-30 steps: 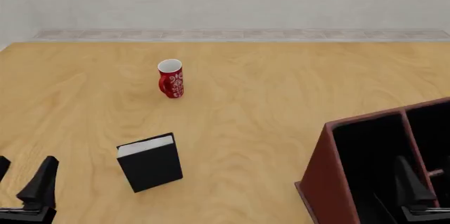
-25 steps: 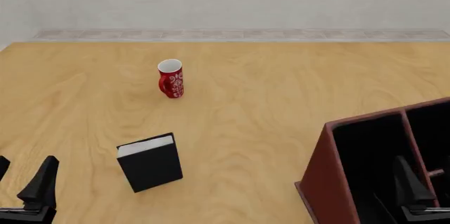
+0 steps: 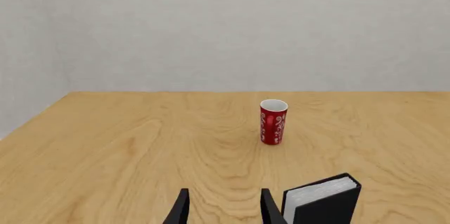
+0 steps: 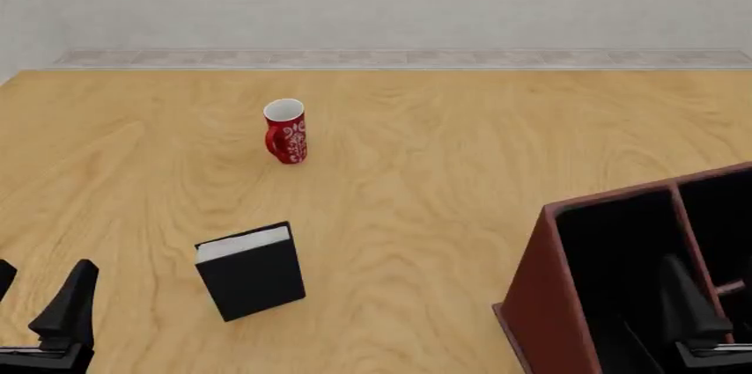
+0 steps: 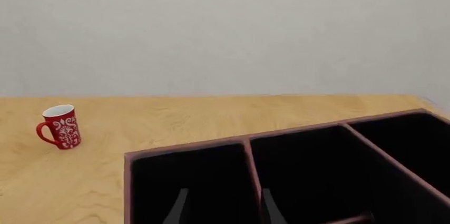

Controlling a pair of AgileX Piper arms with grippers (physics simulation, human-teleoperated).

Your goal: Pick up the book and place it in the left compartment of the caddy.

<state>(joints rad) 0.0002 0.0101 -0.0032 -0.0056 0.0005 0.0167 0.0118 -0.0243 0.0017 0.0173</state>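
The black book (image 4: pixel 250 270) stands upright on the table with its white page edge on top; in the left wrist view the book (image 3: pixel 322 201) is just beside my fingers. My left gripper (image 4: pixel 35 308) (image 3: pixel 223 211) is open, low at the near left, left of the book and apart from it. The reddish-brown caddy (image 4: pixel 534 295) (image 5: pixel 246 140) sits at the near right. Its left compartment (image 4: pixel 611 260) (image 5: pixel 186 182) is black inside. Above the caddy my right gripper (image 4: pixel 717 326) (image 5: pixel 223 211) hovers open and holds nothing.
A red mug (image 4: pixel 285 131) (image 3: pixel 273 122) (image 5: pixel 60 127) with a white pattern stands upright farther back, beyond the book. A pale wall (image 4: pixel 376 0) closes off the far edge of the wooden table (image 4: pixel 446 172). Smaller caddy sections (image 5: pixel 316 166) lie right of the divider.
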